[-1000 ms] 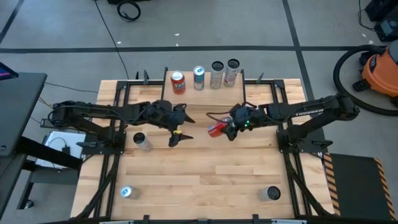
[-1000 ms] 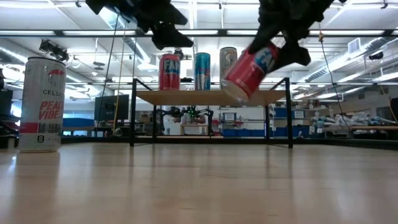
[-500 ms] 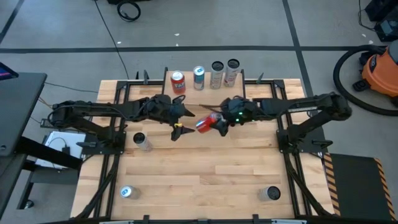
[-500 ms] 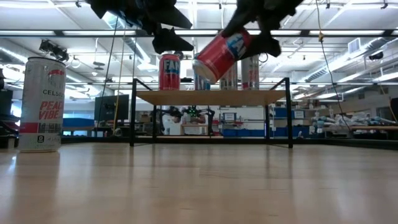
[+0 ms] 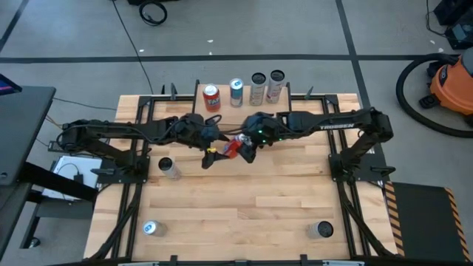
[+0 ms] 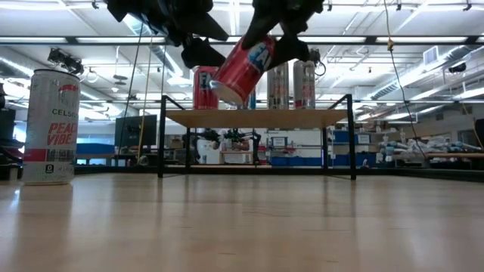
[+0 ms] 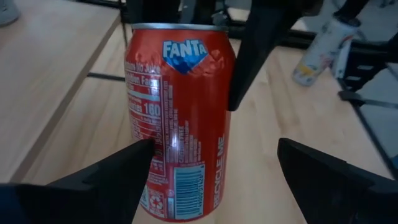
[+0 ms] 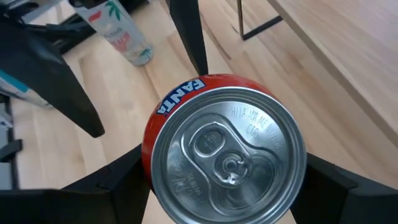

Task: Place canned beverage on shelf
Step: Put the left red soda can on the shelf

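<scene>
High view: right hand (image 5: pixel 244 147) grips tilted Fanta can (image 5: pixel 235 146) beside left hand (image 5: pixel 211 150).

A: Off-task items, from above?
B: I note an orange shop vacuum (image 5: pixel 452 81) on the floor beyond my worktop (image 5: pixel 244 214)'s right corner, its dark hose (image 5: pixel 411 96) looped beside it. A coiled black cable (image 5: pixel 154 11) lies on the floor farther back.
A: Left side?
B: A dark side table (image 5: pixel 22 140) stands there, with a white box (image 5: pixel 70 174) just beside the worktop.
</scene>
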Available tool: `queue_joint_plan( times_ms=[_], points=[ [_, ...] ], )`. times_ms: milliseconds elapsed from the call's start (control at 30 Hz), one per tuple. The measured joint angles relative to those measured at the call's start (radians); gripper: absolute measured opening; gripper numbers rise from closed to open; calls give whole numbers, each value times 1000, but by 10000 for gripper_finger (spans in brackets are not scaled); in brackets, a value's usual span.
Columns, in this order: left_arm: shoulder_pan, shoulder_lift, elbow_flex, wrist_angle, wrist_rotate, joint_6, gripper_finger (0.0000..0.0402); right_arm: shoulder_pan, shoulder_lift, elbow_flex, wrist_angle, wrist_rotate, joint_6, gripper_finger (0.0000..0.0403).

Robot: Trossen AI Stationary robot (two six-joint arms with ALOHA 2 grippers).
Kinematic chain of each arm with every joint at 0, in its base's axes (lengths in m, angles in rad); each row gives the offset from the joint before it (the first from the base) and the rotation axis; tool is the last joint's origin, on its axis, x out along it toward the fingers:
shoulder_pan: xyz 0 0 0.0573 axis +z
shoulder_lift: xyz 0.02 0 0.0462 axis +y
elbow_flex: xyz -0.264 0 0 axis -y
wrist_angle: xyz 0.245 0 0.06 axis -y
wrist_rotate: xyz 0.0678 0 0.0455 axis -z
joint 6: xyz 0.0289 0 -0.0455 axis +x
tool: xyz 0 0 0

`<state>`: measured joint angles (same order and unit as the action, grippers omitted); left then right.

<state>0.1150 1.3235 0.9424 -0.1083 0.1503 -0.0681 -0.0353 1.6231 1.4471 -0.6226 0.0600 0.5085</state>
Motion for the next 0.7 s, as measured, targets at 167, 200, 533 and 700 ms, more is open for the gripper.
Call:
queue_joint_plan(
  times_ms=[167,200,533,700],
  points=[
    [4,0,0,-16,-33,-3,357,-1,29,22,1,-18,-14,303],
    [6,0,0,-11,-33,-6,357,0,29,23,3,-21,-17,303],
    [5,4,1,-8,-28,-28,357,14,26,28,62,-53,-43,303],
    [2,35,2,5,23,-25,357,-4,25,28,117,-61,-58,303]
  ],
)
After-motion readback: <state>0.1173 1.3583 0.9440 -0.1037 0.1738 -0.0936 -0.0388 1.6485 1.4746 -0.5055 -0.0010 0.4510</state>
